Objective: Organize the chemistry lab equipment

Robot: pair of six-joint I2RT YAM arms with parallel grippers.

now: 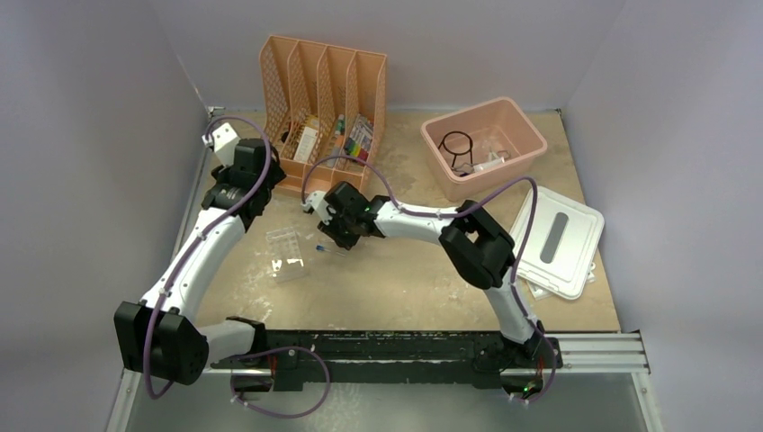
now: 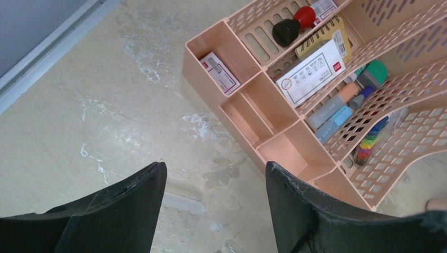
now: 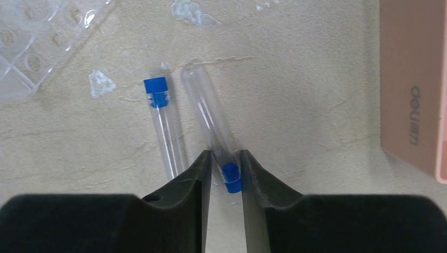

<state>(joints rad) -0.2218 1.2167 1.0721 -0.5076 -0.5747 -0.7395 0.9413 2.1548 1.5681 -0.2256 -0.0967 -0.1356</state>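
1. Right gripper (image 3: 225, 158): jaws narrow, one finger each side of the capped end of a tube (image 3: 204, 103); blue cap sits right between the tips. Can't tell if the pads already press it. Tube lies flat on the table (image 3: 316, 105)
2. Key relation: tube's long axis runs from the tips away, leaning slightly left, rounded end far. The jaws cross that axis, so a squeeze should catch it by the cap end
3. Second tube (image 3: 166, 132) just left, nearly parallel, cap at the far end. Its near end is right beside the left finger, so it may get nudged
4. Rack (image 1: 285, 247), clear, left of both tubes, near; its wells look empty
5. Right arm is on the tube; left gripper (image 2: 216, 174) wide open, holding nothing, hovering by the organizer's near corner
6. Organizer (image 2: 248, 113), far left: slots hold stationery, boxes and markers
7. Tub (image 1: 531, 135), far right, open: black wire ring (image 1: 457, 144) plus clear bits, unclear what
8. Lid (image 1: 558, 238) flat on the table, near side of the tub
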